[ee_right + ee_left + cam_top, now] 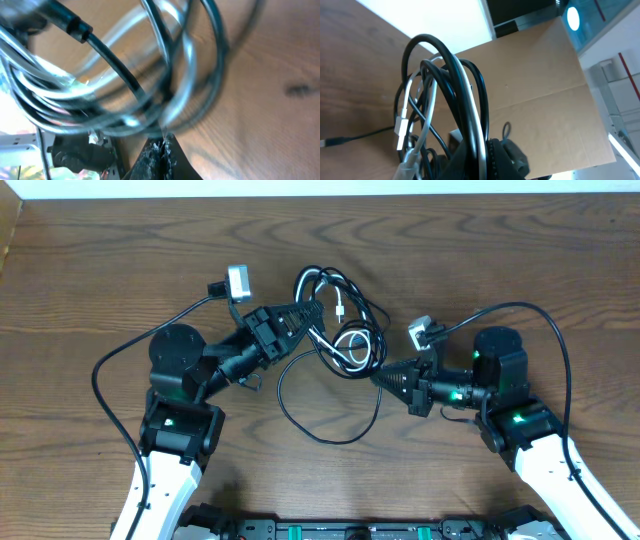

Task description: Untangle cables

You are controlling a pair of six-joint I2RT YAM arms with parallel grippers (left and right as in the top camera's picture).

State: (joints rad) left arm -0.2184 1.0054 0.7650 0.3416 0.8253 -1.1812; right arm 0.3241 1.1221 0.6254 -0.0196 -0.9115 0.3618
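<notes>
Jaws of the left end effector [312, 311] are shut on the cables [345, 320] — its wrist view shows black strands and a white cable [470, 100] rising in loops out of the grip. The right end effector [380, 375] is pressed fully closed, its tip against the right edge of the same bundle; whether it nips a strand is hard to tell in the blurred wrist view. The tangle sits between the two end effectors at mid-desk [100, 260] — one long black loop [330, 438] trails from it toward the near edge.
</notes>
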